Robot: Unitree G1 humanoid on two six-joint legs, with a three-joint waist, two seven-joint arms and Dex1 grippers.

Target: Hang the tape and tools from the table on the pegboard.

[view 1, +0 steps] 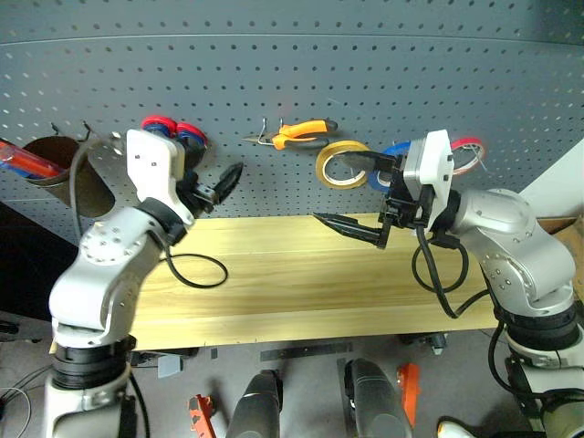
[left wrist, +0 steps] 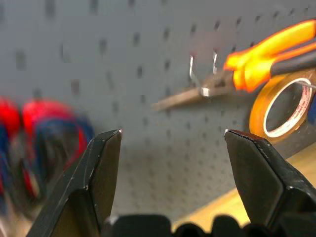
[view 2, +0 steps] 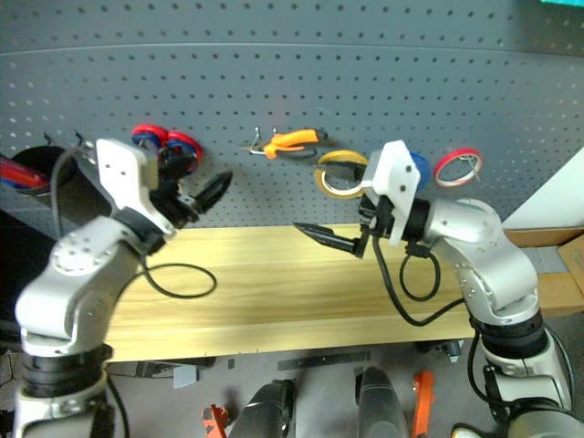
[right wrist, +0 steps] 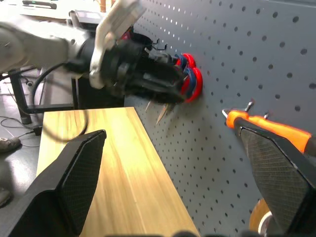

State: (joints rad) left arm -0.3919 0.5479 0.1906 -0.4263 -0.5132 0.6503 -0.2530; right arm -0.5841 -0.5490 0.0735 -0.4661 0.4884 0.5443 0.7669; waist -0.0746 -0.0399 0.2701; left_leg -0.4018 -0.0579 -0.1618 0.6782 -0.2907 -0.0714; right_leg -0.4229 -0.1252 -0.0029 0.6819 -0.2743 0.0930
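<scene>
On the dark grey pegboard [view 1: 292, 73] the orange-handled pliers [view 1: 303, 134] hang from a metal hook. The blue tape [view 1: 394, 151] hangs further right, half hidden behind my right wrist. Below runs the light wood table [view 1: 301, 283]. My left gripper [view 1: 224, 185] is open and holds nothing; it hovers above the table's back left, close to the board and below-left of the pliers [left wrist: 266, 54]. My right gripper [view 1: 342, 226] is open and holds nothing, pointing left over the table under the yellow tape [view 1: 342, 164].
Scissors with red and blue handles [view 1: 173, 132] hang on the board beside my left gripper. A red tape ring [view 1: 468, 151] hangs at the far right. A brown cup [view 1: 55, 169] holding a red-handled thing is fixed at the board's left. A cardboard box [view 1: 558, 228] stands right of the table.
</scene>
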